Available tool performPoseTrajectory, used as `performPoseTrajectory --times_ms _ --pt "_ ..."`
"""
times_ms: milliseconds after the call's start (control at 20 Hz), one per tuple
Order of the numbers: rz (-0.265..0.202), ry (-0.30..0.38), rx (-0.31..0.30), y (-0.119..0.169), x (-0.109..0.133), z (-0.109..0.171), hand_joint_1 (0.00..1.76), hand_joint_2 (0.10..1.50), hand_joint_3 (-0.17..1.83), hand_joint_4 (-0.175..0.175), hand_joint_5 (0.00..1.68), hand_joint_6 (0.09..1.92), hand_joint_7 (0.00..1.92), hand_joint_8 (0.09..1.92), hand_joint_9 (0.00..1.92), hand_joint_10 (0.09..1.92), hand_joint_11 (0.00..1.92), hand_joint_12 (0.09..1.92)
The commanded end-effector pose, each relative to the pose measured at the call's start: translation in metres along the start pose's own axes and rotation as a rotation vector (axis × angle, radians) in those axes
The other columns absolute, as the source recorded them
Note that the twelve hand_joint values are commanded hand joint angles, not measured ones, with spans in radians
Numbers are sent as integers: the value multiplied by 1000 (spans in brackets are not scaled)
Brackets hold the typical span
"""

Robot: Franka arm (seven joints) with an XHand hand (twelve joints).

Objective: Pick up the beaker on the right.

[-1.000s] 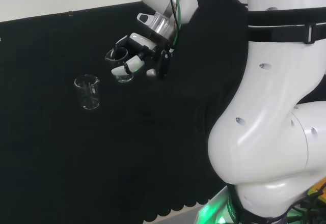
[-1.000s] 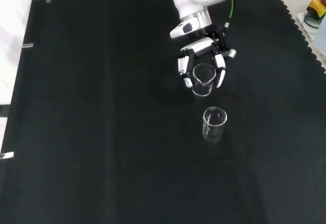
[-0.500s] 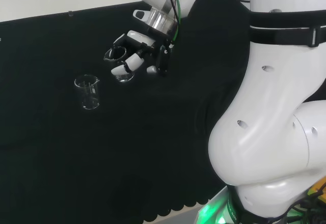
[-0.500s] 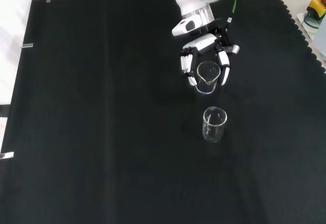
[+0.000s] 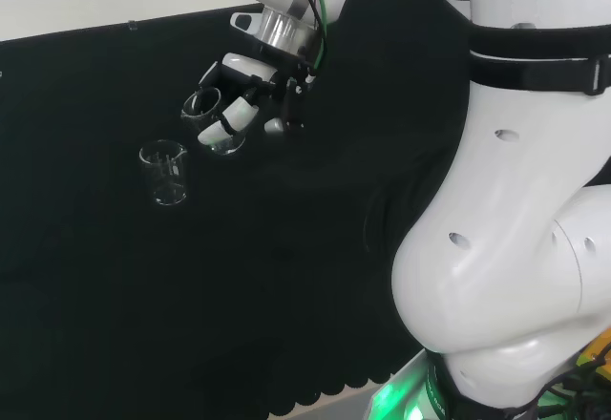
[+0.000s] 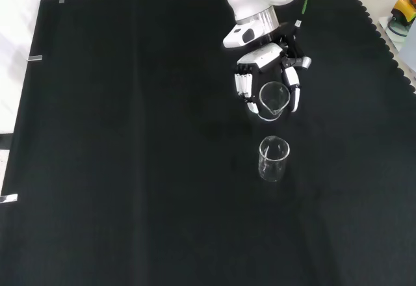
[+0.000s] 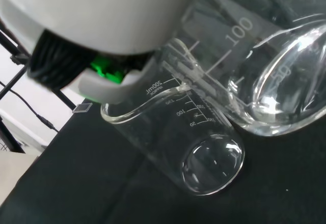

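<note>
My hand [image 6: 261,56] is shut on a clear glass beaker [image 6: 273,100], fingers on one side and thumb on the other. It hangs above the black cloth, tilted, with its spout towards the second beaker. In the head view the hand [image 5: 250,74] holds that beaker [image 5: 212,122] up and to the right of the second clear beaker [image 5: 165,173], which stands upright on the cloth. In the front view the standing beaker [image 6: 273,158] is just below the held one. The wrist view has the held beaker [image 7: 265,76] close and large, with the standing beaker [image 7: 175,132] beyond it.
Black cloth [image 6: 130,136] covers the bench, with its scalloped edge [image 6: 383,39] at the front view's right. My own white arm links [image 5: 506,200] rise at the right of the head view. A few coloured items [image 6: 403,13] sit off the cloth at the front view's top right.
The hand has risen with the beaker in it, up and left in the head view, and the beaker tilts more. The standing beaker has not moved.
</note>
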State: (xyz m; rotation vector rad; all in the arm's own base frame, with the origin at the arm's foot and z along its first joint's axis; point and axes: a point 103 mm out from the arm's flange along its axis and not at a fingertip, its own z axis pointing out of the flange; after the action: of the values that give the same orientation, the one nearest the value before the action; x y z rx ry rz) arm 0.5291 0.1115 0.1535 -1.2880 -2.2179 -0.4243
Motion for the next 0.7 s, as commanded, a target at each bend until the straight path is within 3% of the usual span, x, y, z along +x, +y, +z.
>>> performPoseTrajectory --times_ms 50,200,400,450,650,700 --pt "-4 -28 21 3 11 1 1431 655 541 -175 1363 420 1435 484 1517 87 1218 745" --pt "-8 -32 29 4 15 2 1431 655 541 -175 1364 419 1435 482 1518 87 1218 744" --pt "-15 -23 28 -8 1 -12 1432 654 542 -175 1364 418 1436 480 1519 87 1219 744" --pt "10 -33 14 -10 -1 -13 1431 654 542 -175 1365 418 1436 479 1519 87 1219 744" --pt "-9 -20 21 -13 -4 -18 1431 653 543 -175 1365 417 1438 476 1520 87 1221 744" --pt "10 -49 26 -13 -4 -18 1431 653 544 -175 1365 417 1438 476 1520 87 1221 743"
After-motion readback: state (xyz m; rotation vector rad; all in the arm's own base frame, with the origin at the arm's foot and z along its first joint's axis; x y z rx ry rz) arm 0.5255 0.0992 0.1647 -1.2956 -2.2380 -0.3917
